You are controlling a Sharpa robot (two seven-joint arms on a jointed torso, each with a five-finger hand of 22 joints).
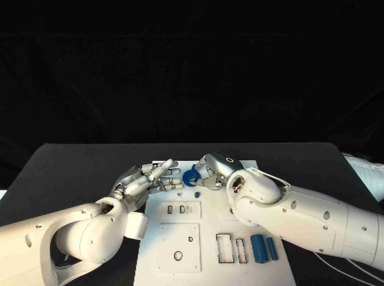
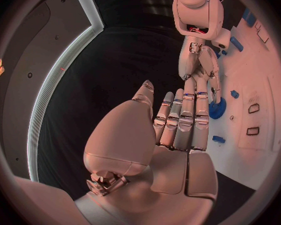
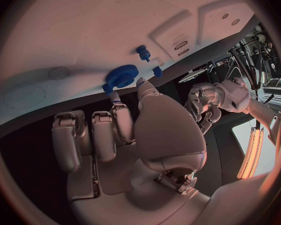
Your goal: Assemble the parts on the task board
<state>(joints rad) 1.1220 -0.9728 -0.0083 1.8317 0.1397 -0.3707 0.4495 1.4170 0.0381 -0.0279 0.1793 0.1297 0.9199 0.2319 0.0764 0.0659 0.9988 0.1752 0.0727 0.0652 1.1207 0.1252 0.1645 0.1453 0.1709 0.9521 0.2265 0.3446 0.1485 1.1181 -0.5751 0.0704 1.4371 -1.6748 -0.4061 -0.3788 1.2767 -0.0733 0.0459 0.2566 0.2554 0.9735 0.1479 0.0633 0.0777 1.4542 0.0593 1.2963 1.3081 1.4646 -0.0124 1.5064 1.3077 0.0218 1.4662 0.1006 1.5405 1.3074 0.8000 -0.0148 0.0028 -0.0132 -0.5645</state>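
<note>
The blue gear (image 1: 190, 178) could have slipped and rolled off the task board (image 1: 179, 238) onto the counter (image 1: 71, 167), since the right hand (image 1: 213, 172) pinched it only at fingertips near the board's far edge. The left hand (image 1: 151, 179) hovered just beside it, fingers extended and apart, holding nothing. 2 blue bars (image 1: 262, 248) lay on the board's near right.

I see the white task board (image 1: 179, 241) lying flat on the black surface, cut with rectangular slots and small holes. A blue gear (image 1: 190, 178) sits at its far edge, a small blue piece (image 1: 197, 194) just beside it. Two blue bars (image 1: 262, 249) lie side by side near its right edge.
</note>
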